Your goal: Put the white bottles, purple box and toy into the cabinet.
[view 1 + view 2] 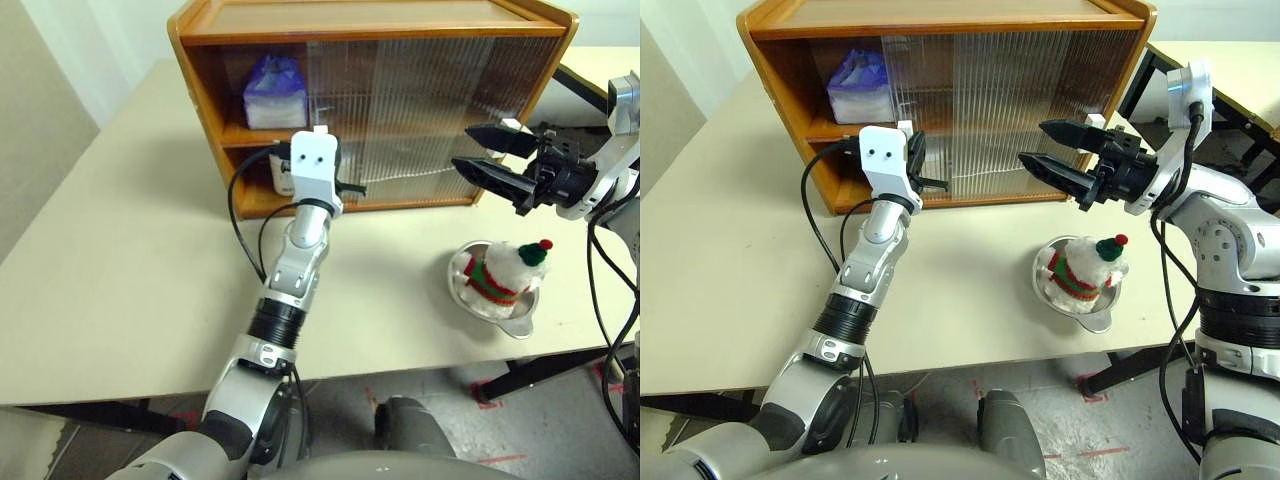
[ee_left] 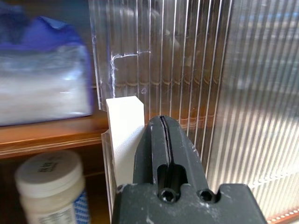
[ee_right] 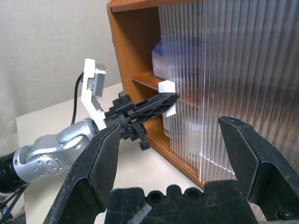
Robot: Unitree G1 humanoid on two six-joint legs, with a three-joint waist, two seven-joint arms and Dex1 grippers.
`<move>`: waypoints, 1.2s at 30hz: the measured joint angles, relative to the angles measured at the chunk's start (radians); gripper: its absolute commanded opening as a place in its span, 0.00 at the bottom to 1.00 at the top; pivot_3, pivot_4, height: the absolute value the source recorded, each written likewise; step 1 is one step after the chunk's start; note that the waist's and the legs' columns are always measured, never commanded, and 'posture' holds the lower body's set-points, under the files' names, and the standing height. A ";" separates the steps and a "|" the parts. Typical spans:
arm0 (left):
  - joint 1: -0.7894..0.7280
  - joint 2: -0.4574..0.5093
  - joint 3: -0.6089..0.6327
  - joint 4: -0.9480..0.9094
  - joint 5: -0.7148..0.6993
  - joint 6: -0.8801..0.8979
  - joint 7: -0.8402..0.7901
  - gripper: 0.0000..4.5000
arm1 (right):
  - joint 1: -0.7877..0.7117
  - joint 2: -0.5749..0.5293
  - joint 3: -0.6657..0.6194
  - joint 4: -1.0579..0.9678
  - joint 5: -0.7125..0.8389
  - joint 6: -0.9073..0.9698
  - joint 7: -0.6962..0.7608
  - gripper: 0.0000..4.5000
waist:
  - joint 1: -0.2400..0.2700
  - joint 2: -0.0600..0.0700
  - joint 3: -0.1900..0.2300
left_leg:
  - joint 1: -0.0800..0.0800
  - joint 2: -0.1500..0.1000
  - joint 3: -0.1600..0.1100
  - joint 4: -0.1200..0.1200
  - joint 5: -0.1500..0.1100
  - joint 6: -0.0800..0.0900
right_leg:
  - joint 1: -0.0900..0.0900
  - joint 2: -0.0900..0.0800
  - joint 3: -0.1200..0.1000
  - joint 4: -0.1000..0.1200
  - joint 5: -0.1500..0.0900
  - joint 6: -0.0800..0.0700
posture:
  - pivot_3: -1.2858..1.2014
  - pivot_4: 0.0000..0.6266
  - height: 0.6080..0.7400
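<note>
Counter (image 1: 120, 260): pale beige, carries everything.

Cabinet (image 1: 370, 25): honey-brown wood, standing at the far edge of the counter, 12 o'clock in the head views. Ribbed translucent sliding doors (image 1: 420, 110) cover the middle and right of its front; the left bay stands open, with an inner shelf (image 2: 51, 135) across it.

Purple box (image 1: 275, 92): on the inner shelf in the open left bay, crinkled wrap, at about 11 o'clock in the left eye view.

White bottle (image 2: 53, 186): in the lower compartment under the shelf, directly below the purple box, upright, white lid on. A second one cannot be made out.

Left gripper (image 3: 161, 102): fingers pressed together, tips right at the white handle (image 2: 125, 135) on the edge of the sliding door, at the boundary between door and open bay. Contact looks likely; holds nothing.

Right gripper (image 1: 480, 152): at 2 o'clock, hanging in front of the cabinet's right end, pointing toward the doors, fingers spread wide and empty.

Metal bowl (image 1: 505, 310): round, silver, on the counter at 4 o'clock, in front of the cabinet's right end, below the right gripper.

Toy (image 1: 508, 268): white plush, striped scarf, green hat with red pompom, sitting in the bowl, outside the cabinet.
</note>
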 measured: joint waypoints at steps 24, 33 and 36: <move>0.068 0.088 0.133 -0.132 0.016 0.100 0.092 0.01 | -0.033 0.006 0.017 0.043 -0.006 -0.004 0.025 1.00 | 0.009 0.000 0.000 | 0.001 0.001 0.000 0.000 0.000 0.000 | 0.000 0.000 0.000 0.001 0.001 -0.001 | 0.53 0.00 1.00; 0.087 0.119 0.165 -0.206 0.017 0.143 0.107 0.01 | -0.059 0.027 0.042 0.069 -0.026 -0.016 0.042 1.00 | 0.031 0.000 0.000 | 0.000 0.001 0.000 0.000 -0.001 -0.001 | 0.000 -0.001 0.000 0.001 0.002 -0.001 | 0.54 0.00 1.00; 0.090 0.121 0.164 -0.217 0.017 0.153 0.108 0.01 | -0.070 0.030 0.042 0.082 -0.034 -0.025 0.049 1.00 | 0.030 0.000 0.000 | 0.000 0.001 0.000 0.000 -0.001 -0.001 | 0.000 -0.001 0.000 0.000 0.002 -0.001 | 0.55 0.00 1.00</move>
